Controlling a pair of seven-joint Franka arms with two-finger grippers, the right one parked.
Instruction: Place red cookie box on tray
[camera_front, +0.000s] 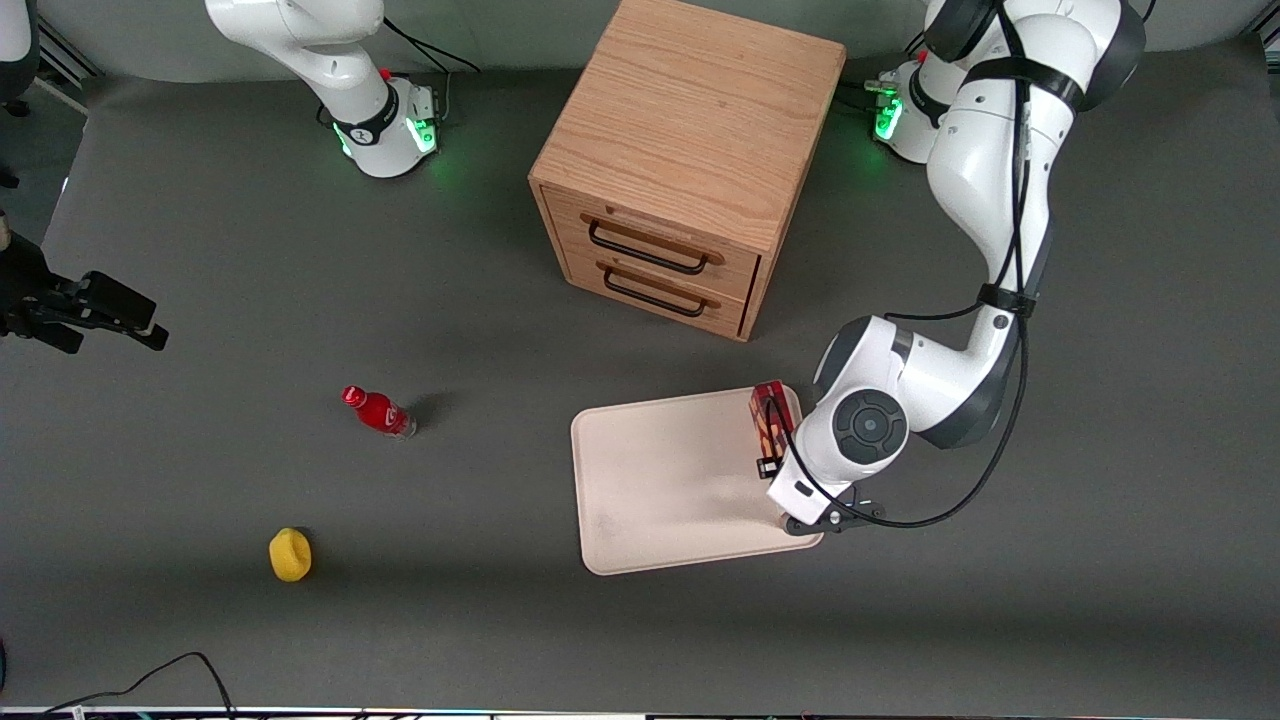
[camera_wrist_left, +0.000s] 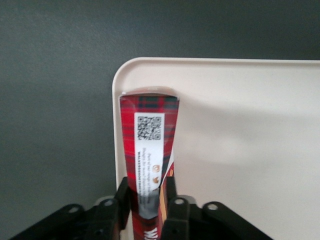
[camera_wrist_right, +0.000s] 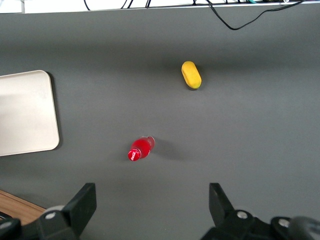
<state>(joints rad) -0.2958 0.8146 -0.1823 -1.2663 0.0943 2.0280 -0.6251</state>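
Observation:
The red cookie box (camera_wrist_left: 148, 145), a narrow dark-red carton with a white QR label, is held between my left gripper's (camera_wrist_left: 147, 197) fingers, which are shut on its sides. The box stands on its narrow edge over the cream-white tray (camera_wrist_left: 250, 125), along the tray's rim by a rounded corner. I cannot tell whether it rests on the tray. In the front view the box (camera_front: 770, 418) shows at the tray's (camera_front: 660, 480) edge toward the working arm's end, in the corner farther from the camera. The wrist hides most of the gripper (camera_front: 776, 455) there.
A wooden two-drawer cabinet (camera_front: 680, 160) stands farther from the camera than the tray. A small red bottle (camera_front: 378, 411) and a yellow object (camera_front: 290, 554) lie toward the parked arm's end of the table. Both show in the right wrist view.

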